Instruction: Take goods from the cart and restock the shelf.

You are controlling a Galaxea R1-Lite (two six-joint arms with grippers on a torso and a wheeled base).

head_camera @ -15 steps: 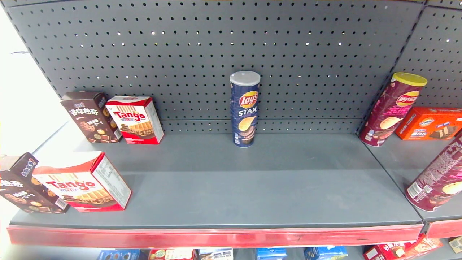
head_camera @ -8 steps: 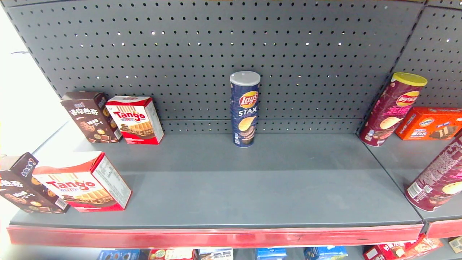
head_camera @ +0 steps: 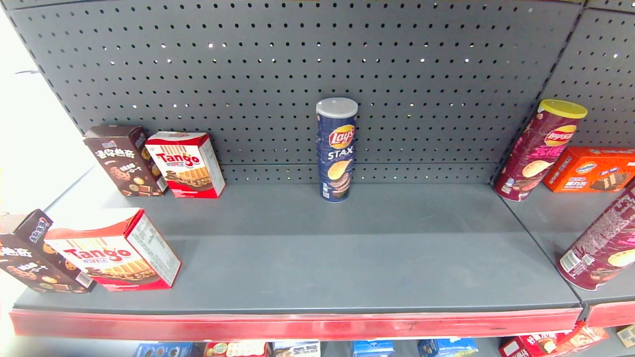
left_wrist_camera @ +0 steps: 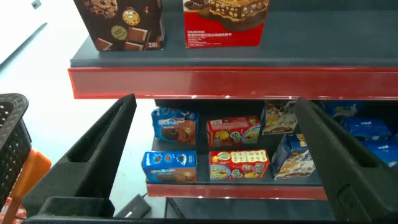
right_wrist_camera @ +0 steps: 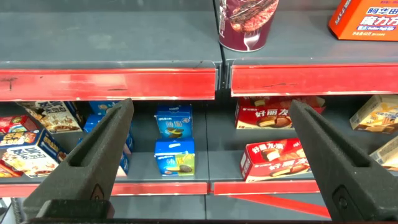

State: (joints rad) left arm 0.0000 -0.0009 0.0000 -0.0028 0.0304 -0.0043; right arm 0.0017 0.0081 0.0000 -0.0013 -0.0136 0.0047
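**Nothing has moved: both tools empty, shelf waiting**

Your left tool (left_wrist_camera: 216, 101) has its fingers spread wide with nothing between them. Your right tool (right_wrist_camera: 211, 104) is spread wide and empty too. Both hang in front of the shelf's red front lip (left_wrist_camera: 205, 82), facing the small boxes on the lower shelf (right_wrist_camera: 174, 146).

Over the last second the head view has not altered at all. No arm has come up and no item has been added or shifted. Judged from that, you are between picks: nothing is in hand, so the next step is to go back to the cart for goods.

The black mesh near the left tool looks like the cart (left_wrist_camera: 11, 149), though too little of it shows to be sure. No goods in it can be made out.

On the shelf (head_camera: 347, 258), seen from the head:
- The blue crisp can (head_camera: 337, 148) stands upright at 12 o'clock against the pegboard.
- Two wafer boxes (head_camera: 186, 163) and two cookie boxes (head_camera: 124, 158) sit between 8 and 10 o'clock.
- Two purple cans (head_camera: 538, 151) are between 2 and 4 o'clock, with an orange box (head_camera: 590, 168) just beside the rear can at 2 o'clock.

The widest bare stretch runs through the middle and the front at 6 o'clock. That is probably where your next item should go.
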